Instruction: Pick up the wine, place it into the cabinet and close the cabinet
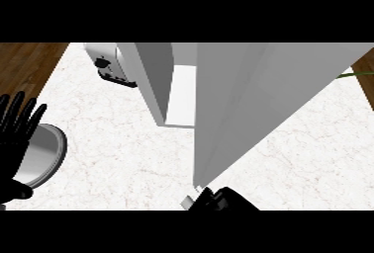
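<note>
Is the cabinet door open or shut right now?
Open: the cabinet door stands swung out from the cabinet, exposing its interior.

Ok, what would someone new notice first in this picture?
The white cabinet stands at the centre, its big door swung open toward the viewer. The right hand is near the door's lower corner, bottom centre. The left hand rests open at the left edge over a round metal plate, with a toaster at top left.

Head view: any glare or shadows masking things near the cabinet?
Head view: no glare, no cast shadow on the counter; cabinet door shaded flat grey, cabinet interior brighter; plate shows soft sheen; right robot hand cut off at lower edge.
</note>
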